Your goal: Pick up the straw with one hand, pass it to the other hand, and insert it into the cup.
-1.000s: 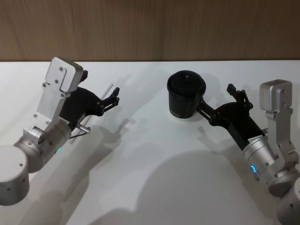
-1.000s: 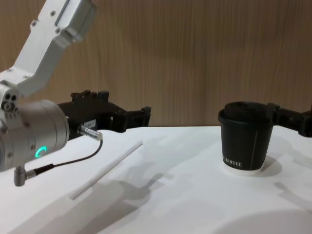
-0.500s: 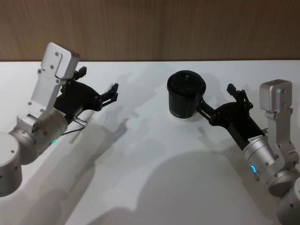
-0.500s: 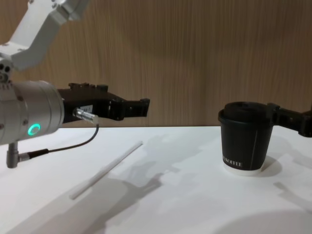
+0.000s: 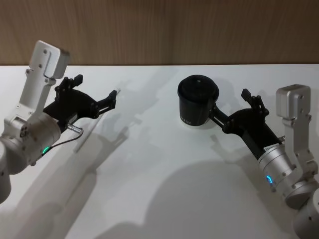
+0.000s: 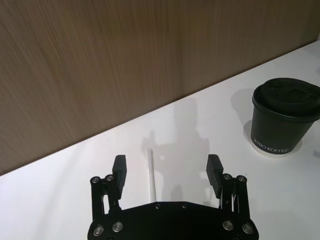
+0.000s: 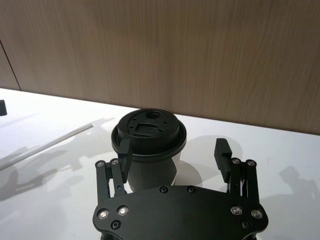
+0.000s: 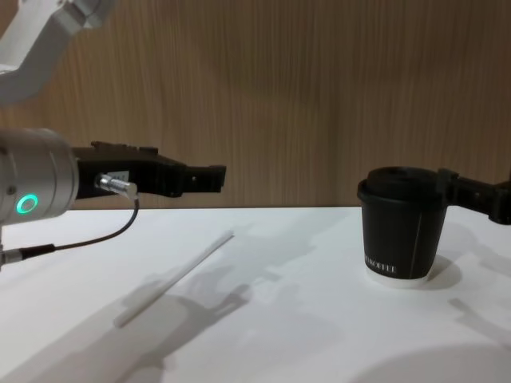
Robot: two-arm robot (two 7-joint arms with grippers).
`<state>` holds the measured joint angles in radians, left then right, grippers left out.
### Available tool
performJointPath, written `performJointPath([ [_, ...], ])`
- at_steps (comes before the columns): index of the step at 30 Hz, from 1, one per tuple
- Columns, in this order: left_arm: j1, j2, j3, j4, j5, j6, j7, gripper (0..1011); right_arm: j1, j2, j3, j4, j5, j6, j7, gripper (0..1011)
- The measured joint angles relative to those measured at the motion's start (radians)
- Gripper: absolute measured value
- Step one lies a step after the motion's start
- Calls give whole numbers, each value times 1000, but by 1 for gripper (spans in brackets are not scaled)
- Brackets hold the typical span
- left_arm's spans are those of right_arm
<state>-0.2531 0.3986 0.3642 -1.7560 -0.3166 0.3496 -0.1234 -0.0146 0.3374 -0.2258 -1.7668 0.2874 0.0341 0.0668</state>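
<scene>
— Where's the straw (image 8: 172, 279)?
— Flat on the white table (image 8: 319, 319), on my left side, well apart from the cup (image 8: 398, 231). My left gripper (image 6: 167, 167) hangs above its far end, jaws spread wide, nothing in them. From the wrist I see the straw lying below, between the two fingers (image 6: 120, 167).
— And the right?
— My right gripper (image 7: 173, 150) sits just beside the upright, lidded cup, jaws wide and empty. One finger is close by its rim; whether it touches, I cannot tell.
</scene>
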Motion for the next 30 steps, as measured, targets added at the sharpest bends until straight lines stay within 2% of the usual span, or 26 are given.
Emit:
performJointPath([
  [13, 14, -12, -47, 33, -69, 39, -51, 1003, 0, 0, 0, 0, 0, 0, 0, 1001],
  [30, -32, -20, -54, 103, -87, 88, -99, 1003, 0, 0, 0, 0, 0, 0, 0, 1001],
])
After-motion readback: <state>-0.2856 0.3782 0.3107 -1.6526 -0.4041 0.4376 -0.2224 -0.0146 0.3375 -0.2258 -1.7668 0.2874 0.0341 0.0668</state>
